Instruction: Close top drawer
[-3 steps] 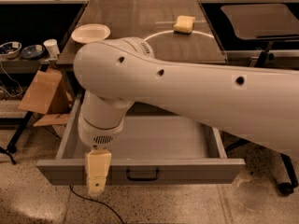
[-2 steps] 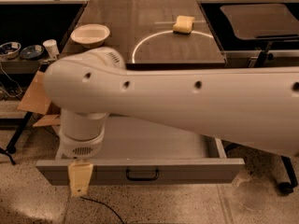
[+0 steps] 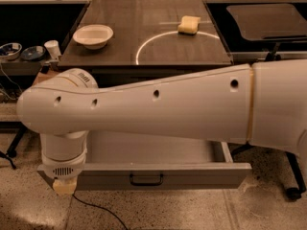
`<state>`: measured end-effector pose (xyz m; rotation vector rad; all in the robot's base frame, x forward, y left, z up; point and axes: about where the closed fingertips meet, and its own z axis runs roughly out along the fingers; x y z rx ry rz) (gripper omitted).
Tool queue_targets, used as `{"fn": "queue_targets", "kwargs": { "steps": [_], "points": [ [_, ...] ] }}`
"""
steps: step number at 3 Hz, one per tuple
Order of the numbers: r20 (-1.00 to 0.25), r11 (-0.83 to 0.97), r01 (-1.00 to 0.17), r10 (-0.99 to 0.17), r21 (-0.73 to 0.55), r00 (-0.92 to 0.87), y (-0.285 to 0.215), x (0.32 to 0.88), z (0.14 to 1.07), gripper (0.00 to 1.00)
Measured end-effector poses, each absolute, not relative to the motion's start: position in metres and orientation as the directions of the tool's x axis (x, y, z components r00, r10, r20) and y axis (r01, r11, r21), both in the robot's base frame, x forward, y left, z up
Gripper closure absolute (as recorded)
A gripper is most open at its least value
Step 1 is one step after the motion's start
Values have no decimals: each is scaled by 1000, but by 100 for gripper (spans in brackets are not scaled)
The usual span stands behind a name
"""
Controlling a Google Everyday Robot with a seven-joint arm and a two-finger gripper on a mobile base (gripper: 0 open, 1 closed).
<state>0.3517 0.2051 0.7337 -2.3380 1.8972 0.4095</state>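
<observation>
Camera view looks down over the arm. Where's the drawer?

Low in the middle, under the table, pulled out toward us. It is plain grey, with a flat front panel, a small dark handle at its centre, and a deep bare box behind (what shows of it, anyway).

Which way does it lie?

The long side runs left to right and the front faces us. It is nearly as wide as the table above.

And the gripper?

It hangs at the bottom of the wrist, down at the drawer's left front corner, just beside the end of the panel. Whether it touches the panel I can't tell, but it is partly open. Only a tan stub shows under the wrist.

What's in the way?

The arm itself. It sweeps in from the right and covers the back of the box and most of its left side.

Anything else about?

A white bowl sits on the table's left and a yellow sponge on the rim of a white circle. A cup and small dishes are off to the left. A dark cable trails over the speckled floor below the gripper.
</observation>
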Motion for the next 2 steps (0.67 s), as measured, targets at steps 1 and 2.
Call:
{"fn": "queue_targets", "kwargs": {
  "steps": [1,2],
  "points": [
    [-259,-164,-969,-959,184,113,201,354,690,100],
    [-268,-121,-962,-962,246,53,193,358,657,100]
  ]
}}
